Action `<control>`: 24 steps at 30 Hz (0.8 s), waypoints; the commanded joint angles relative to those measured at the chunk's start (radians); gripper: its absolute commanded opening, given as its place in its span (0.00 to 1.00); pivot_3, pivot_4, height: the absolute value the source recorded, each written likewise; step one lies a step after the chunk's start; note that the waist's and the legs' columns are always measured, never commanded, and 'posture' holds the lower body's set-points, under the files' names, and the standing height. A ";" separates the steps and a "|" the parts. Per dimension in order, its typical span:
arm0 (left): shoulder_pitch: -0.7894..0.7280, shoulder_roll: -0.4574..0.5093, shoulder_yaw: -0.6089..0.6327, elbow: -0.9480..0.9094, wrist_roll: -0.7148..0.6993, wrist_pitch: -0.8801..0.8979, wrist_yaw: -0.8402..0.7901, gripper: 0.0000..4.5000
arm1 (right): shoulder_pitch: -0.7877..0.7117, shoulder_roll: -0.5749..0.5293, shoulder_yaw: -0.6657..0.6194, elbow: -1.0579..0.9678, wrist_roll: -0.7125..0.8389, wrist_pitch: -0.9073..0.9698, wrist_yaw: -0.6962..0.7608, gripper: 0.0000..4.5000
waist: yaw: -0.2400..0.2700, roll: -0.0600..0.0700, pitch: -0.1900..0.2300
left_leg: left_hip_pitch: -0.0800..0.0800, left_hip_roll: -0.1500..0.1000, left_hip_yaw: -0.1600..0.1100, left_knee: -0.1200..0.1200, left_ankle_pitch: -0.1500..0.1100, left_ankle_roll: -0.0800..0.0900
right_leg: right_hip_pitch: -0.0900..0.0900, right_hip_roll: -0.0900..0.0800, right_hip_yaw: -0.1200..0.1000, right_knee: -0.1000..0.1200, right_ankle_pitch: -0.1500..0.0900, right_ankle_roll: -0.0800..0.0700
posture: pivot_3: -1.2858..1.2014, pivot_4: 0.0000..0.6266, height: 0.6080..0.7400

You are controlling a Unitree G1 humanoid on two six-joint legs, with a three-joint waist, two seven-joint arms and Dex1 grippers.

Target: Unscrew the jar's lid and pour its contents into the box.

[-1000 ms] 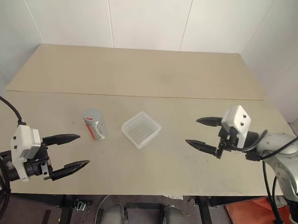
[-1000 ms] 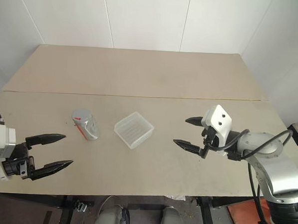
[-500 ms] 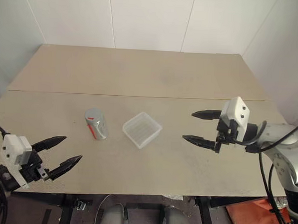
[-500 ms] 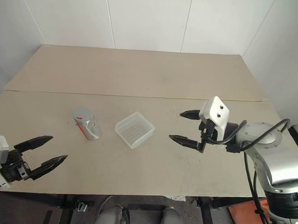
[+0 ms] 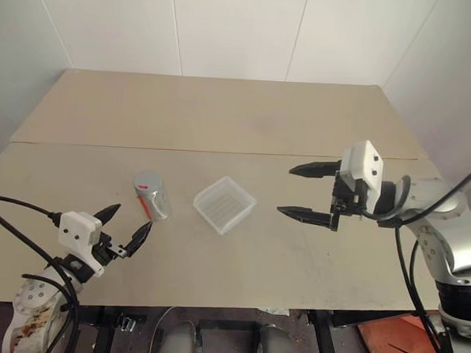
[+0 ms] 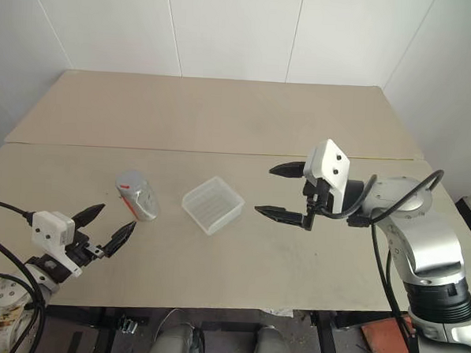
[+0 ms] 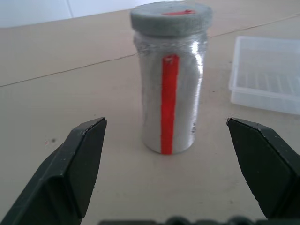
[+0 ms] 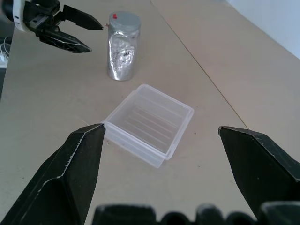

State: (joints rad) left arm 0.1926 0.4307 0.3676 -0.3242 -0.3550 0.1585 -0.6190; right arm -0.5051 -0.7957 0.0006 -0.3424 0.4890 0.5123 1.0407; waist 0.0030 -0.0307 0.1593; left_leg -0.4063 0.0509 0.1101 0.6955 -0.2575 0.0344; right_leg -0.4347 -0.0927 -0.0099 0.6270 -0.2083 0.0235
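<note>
Head views – jar: the small silver cylindrical jar [image 5: 151,196] is seen standing on the beige table [image 5: 223,120], long axis vertical, capped by the round grey screw lid [image 5: 147,180]
Head views – box: the shallow square translucent white plastic box [image 5: 224,203] is placed just beside the jar, on the side toward the robot's right; no contents are seen in it
Head views – left gripper [image 5: 124,226]: spread wide, nothing held; the jar lies just ahead of it, so this arm is judged the nearer one
Head views – right gripper [image 5: 299,192]: spread wide, empty, held above the table beyond the box, well apart from the jar
Left wrist view – alignment: the jar [image 7: 169,77] is centred between the two black fingers [image 7: 77,161], not yet touched; a red stripe runs down its side
Left wrist view – contents: cannot be made out through the wall
Right wrist view – box [image 8: 150,123]: seen between the open fingers [image 8: 70,173], ribbed bottom bare
</note>
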 commanded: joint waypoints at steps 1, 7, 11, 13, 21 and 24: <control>-0.039 0.003 -0.009 0.010 0.001 -0.035 0.014 0.99 | -0.007 0.002 -0.022 -0.027 -0.004 -0.037 -0.007 1.00 | 0.001 0.000 0.000 | 0.000 0.000 0.000 0.000 0.000 0.000 | 0.000 0.000 0.000 0.000 0.000 0.000 | 0.52 0.24 1.00; -0.095 0.003 -0.048 0.049 0.018 -0.050 0.023 0.99 | 0.009 -0.001 -0.032 -0.048 -0.001 -0.041 -0.012 1.00 | 0.003 0.000 0.000 | 0.000 0.000 0.000 0.000 0.000 0.000 | 0.000 0.000 0.000 0.000 0.000 0.000 | 0.52 0.24 1.00; -0.133 -0.006 -0.086 0.086 0.037 -0.066 0.033 0.99 | 0.015 -0.002 -0.035 -0.055 0.001 -0.043 -0.011 1.00 | 0.003 0.000 0.000 | 0.000 0.000 0.000 0.000 0.000 0.000 | 0.000 0.000 0.000 0.000 0.000 0.000 | 0.52 0.24 1.00; -0.151 -0.010 -0.100 0.114 0.051 -0.080 0.040 0.99 | 0.017 -0.003 -0.036 -0.059 0.002 -0.043 -0.012 1.00 | 0.003 0.000 0.000 | 0.000 0.000 0.000 0.000 0.000 0.000 | 0.000 0.000 0.000 0.000 0.000 0.000 | 0.52 0.24 1.00; -0.251 -0.049 -0.154 0.243 0.111 -0.161 0.092 0.99 | 0.023 -0.009 -0.043 -0.071 0.004 -0.041 -0.015 1.00 | 0.005 0.000 0.000 | 0.000 0.000 0.000 0.000 0.000 0.000 | 0.000 0.000 0.000 0.000 0.000 0.000 | 0.52 0.24 1.00; -0.287 -0.062 -0.164 0.284 0.128 -0.180 0.117 0.99 | 0.027 -0.010 -0.045 -0.078 0.006 -0.039 -0.016 1.00 | 0.006 0.000 0.000 | 0.000 0.000 0.000 0.000 0.000 0.000 | 0.000 0.000 0.000 0.000 0.000 0.000 | 0.52 0.24 1.00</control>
State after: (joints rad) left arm -0.0768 0.3737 0.2063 -0.0391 -0.2360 0.0133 -0.5215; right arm -0.4754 -0.7939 -0.0102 -0.3840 0.4839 0.4918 1.0287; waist 0.0090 -0.0307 0.1593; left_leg -0.4065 0.0504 0.1101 0.6956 -0.2575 0.0345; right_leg -0.4343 -0.0929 -0.0104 0.6270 -0.2080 0.0240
